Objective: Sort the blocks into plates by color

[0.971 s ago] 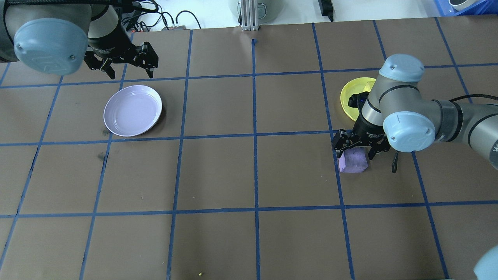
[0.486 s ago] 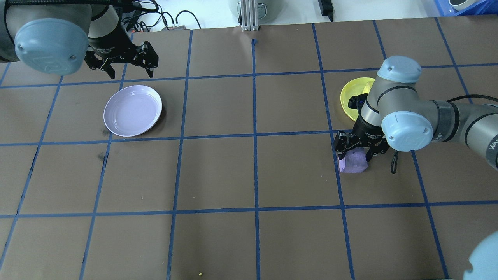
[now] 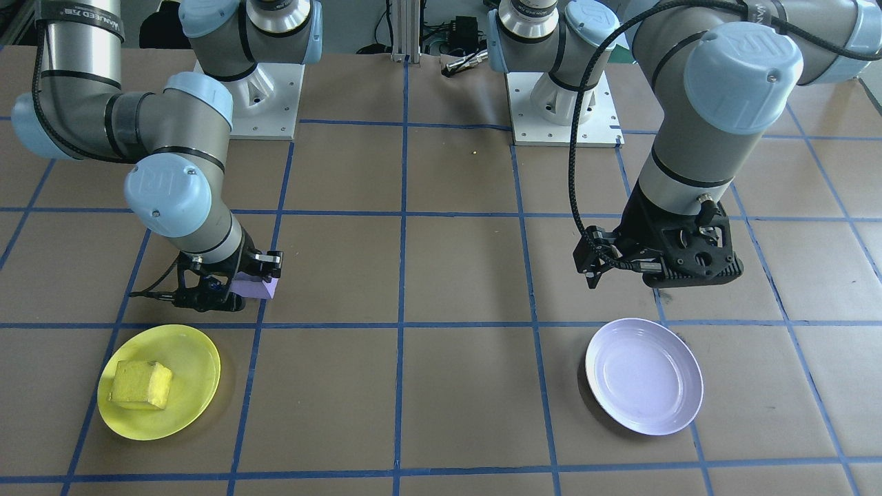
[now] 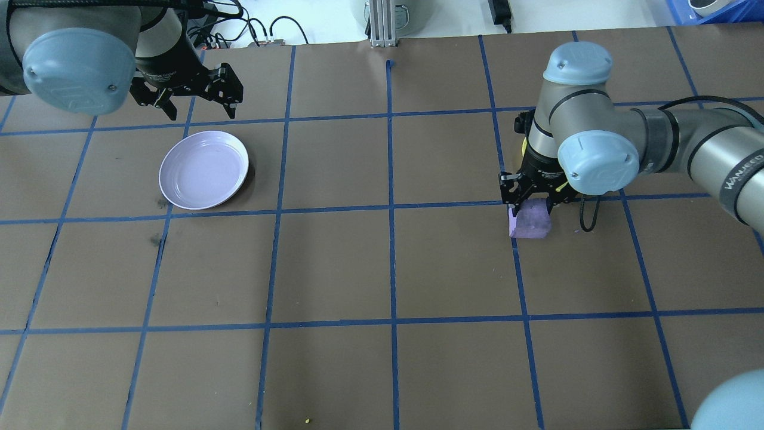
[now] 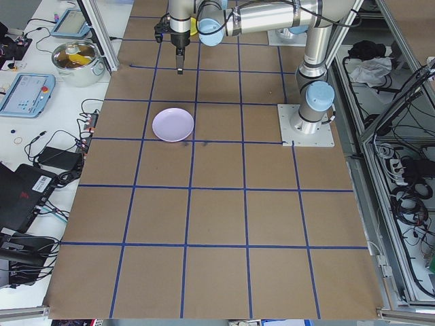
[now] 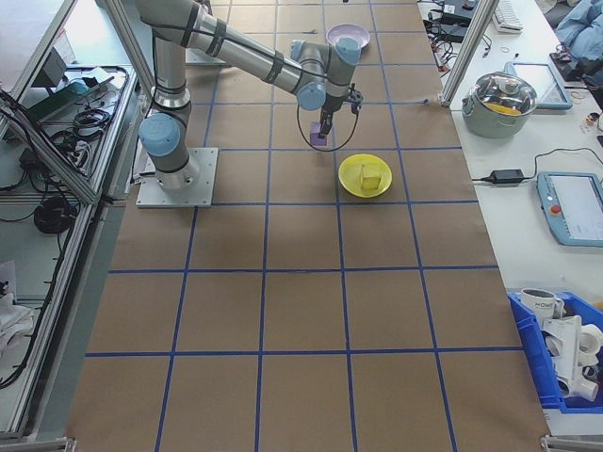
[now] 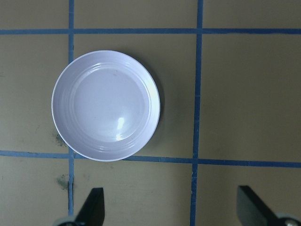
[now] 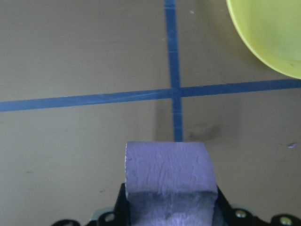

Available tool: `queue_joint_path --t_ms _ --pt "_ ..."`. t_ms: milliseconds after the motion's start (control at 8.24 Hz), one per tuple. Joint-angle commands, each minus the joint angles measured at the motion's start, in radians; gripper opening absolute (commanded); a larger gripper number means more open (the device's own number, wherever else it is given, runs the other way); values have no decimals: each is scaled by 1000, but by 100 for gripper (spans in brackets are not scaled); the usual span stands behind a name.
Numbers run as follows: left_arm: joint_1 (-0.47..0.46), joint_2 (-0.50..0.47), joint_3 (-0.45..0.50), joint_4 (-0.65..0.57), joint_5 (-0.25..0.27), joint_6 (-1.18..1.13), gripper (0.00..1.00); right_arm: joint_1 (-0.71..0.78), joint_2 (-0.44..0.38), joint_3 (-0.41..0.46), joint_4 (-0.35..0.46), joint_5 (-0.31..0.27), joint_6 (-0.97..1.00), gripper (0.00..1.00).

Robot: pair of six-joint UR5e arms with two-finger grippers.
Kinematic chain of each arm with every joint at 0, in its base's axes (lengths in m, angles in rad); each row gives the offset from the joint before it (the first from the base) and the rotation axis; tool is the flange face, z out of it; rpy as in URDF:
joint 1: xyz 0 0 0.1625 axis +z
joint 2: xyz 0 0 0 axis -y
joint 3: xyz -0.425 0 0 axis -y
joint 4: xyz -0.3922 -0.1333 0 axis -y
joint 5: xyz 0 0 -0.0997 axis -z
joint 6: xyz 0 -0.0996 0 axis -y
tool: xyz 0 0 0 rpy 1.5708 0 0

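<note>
Since 1 s ago, right arm has swung toward table centre w/ the purple block (image 4: 529, 223), now covering most of the yellow plate in the overhead view. Right gripper (image 4: 533, 204) is clenched on that block; right wrist view shows the cube's pale purple, matte, foam-like face filling the lower frame betw. the jaws, above a blue tape (image 8: 172, 70) crossing. The block is lifted off the table.

Count: 2 blocks, 2 plates. Yellow block (image 3: 142, 385), worn edges, sits inside the yellow plate (image 3: 200, 358) — clear in front-facing and exterior right views only; overhead hides it behind the arm. Purple block is just beside that plate, outside it.

Farther off, lavender plate (image 4: 203, 170) lies bare, well apart from the yellow one. Left gripper (image 4: 191, 101) hovers near its far rim, jaws spread wide, grasping nothing; left wrist view looks straight down on the plate w/ both fingertips (image 7: 91, 208) at bottom edge.
</note>
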Motion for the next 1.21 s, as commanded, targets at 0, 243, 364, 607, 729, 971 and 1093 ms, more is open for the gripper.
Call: queue_joint_path --t_ms 0,243,364,607,729,971,1093 --pt "0 -1 0 0 0 0 100 205 32 -81 -1 88 149 20" --pt "0 -1 0 0 0 0 100 299 82 -140 -38 90 291 21" --pt "0 -1 -1 0 0 -1 100 336 111 -192 -38 90 336 21" --pt "0 -1 -1 0 0 -1 100 411 173 -240 -44 81 447 23" --pt "0 -1 -1 0 0 -1 100 423 191 -239 -76 90 490 23" --pt "0 -1 -1 -2 2 0 100 460 239 -237 -129 87 489 27" --pt "0 -1 -3 -3 2 0 100 462 247 -239 -148 87 470 50"
